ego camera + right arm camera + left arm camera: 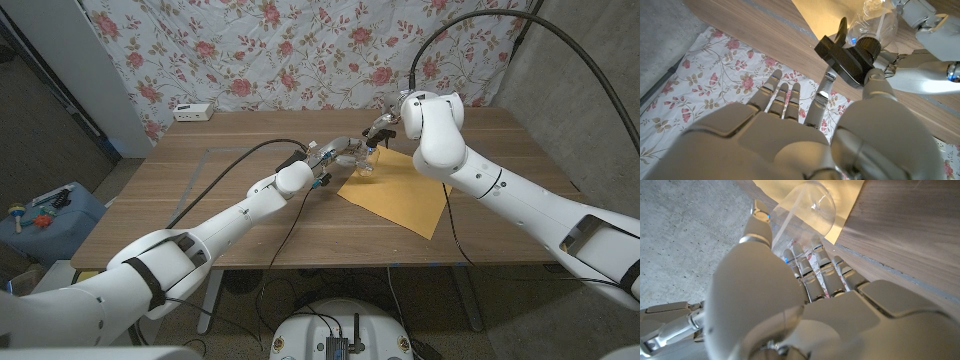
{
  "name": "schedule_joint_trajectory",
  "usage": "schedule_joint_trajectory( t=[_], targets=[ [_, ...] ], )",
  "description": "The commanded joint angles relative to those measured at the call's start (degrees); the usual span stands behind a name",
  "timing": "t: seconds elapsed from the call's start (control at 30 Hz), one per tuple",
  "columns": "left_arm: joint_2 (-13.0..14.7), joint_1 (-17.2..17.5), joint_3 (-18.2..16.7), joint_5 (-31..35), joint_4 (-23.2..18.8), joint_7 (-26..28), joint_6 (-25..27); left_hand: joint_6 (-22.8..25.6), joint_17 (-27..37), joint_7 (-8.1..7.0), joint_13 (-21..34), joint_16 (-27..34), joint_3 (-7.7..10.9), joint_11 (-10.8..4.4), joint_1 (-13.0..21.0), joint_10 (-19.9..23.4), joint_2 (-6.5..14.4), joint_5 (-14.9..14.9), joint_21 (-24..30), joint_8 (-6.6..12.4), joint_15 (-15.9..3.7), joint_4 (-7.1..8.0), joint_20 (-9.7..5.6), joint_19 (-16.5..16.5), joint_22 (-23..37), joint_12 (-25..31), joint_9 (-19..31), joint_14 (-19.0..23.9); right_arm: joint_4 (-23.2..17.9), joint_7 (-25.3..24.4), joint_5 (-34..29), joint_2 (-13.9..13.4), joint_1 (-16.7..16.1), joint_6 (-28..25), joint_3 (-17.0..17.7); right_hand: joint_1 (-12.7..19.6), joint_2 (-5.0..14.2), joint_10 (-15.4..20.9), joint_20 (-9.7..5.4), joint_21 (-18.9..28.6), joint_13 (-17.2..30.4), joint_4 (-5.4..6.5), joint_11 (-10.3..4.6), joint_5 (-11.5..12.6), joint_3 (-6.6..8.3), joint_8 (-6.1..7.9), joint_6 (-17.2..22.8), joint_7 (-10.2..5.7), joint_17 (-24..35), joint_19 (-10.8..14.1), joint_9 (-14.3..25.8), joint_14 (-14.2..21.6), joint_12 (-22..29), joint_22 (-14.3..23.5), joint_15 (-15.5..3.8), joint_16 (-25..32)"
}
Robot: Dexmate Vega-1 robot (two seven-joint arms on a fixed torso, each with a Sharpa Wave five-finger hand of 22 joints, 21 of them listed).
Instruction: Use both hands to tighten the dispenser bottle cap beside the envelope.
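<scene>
A clear dispenser bottle point(364, 161) stands on the back left part of the yellow envelope point(400, 192), at the middle of the table. My left hand point(335, 155) grips its body from the left; the left wrist view shows my fingers point(812, 262) wrapped round the clear bottle point(807, 205) on the envelope point(852, 195). My right hand point(383, 126) comes down on it from behind. In the right wrist view my right hand point(805, 125) has the black pump cap point(845, 57) between thumb and a finger, above the bottle point(877, 22); the other fingers are spread.
A white box point(193, 112) sits at the table's back left edge, before the floral cloth. A black cable point(215, 185) runs over the table along my left arm. A blue case point(40, 215) stands on the floor to the left.
</scene>
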Motion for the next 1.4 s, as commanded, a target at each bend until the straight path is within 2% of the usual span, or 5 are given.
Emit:
schedule_joint_trajectory(
  t=[0.03,0.47,0.5,0.87,1.4],
  targets=[
    [-0.42,-0.51,0.06,-0.18,1.24,-0.16,-0.57,9.10,0.18,0.75,10.87,0.25,4.80,-1.89,-4.62,4.63,6.96,0.23,-0.18,1.31,-6.39,4.33,-5.59,0.49,0.06,0.34,0.15,1.36,1.53,1.76,-6.00,3.32,-2.42,2.68,2.54,-0.21,0.04,1.49,0.00,0.41,0.17,-0.18,0.00,-0.01,-0.24,0.74,1.87,0.27,0.06,0.90,-0.13,1.08,0.37,0.14,-0.21,0.33],
    [-0.75,-1.07,0.10,-0.30,2.58,-0.28,-1.27,9.08,0.25,0.80,10.96,0.33,4.85,-1.87,-4.55,4.72,7.01,0.24,-0.18,1.29,-6.32,4.28,-5.56,0.51,0.06,0.28,0.15,1.42,3.86,0.58,-9.84,6.99,-4.33,5.59,4.71,-0.33,0.69,5.74,-0.59,0.55,0.08,-0.81,-0.17,-0.08,-0.38,2.71,8.31,0.76,0.00,3.30,-0.84,4.02,0.70,0.17,-1.22,0.76],
    [-0.96,-1.24,0.12,-0.37,3.10,-0.31,-1.56,9.05,0.24,0.82,10.97,0.32,4.86,-1.83,-4.55,4.72,7.02,0.24,-0.17,1.28,-6.33,4.29,-5.52,0.54,0.06,0.28,0.15,1.42,4.05,0.42,-10.15,7.31,-4.44,5.67,4.82,-0.37,0.80,6.01,-0.54,0.46,0.08,-0.88,-0.86,-0.10,-0.40,3.07,9.45,1.10,0.00,3.38,-0.92,4.26,0.60,0.17,-1.38,0.74],
    [-2.03,-1.98,0.43,-0.50,5.63,-0.41,-3.37,9.20,0.25,0.72,11.04,0.30,4.86,-1.81,-4.51,4.68,6.97,0.23,-0.18,1.33,-6.41,4.25,-5.48,0.53,0.06,0.19,0.15,1.32,5.20,-0.32,-12.24,9.48,-5.48,7.07,6.09,-0.18,1.29,10.10,-1.08,0.57,0.03,-1.47,-1.54,-0.13,-0.39,4.56,15.30,1.85,-0.03,5.62,-1.60,7.07,0.91,0.21,-2.53,1.16],
    [-0.76,-0.23,0.08,-0.43,2.02,0.38,-1.49,9.24,0.28,0.75,11.17,0.36,4.90,-1.84,-4.51,4.99,7.07,0.26,-0.18,1.34,-6.24,4.27,-5.42,0.52,0.06,0.20,0.16,1.42,6.78,-2.88,-13.71,11.63,-6.50,7.76,6.86,1.47,3.11,15.21,-1.95,0.60,-0.05,-2.32,-1.86,-0.16,0.61,6.40,23.45,2.23,-0.03,7.93,-2.32,10.82,1.20,0.27,-4.20,1.80]
  ],
)
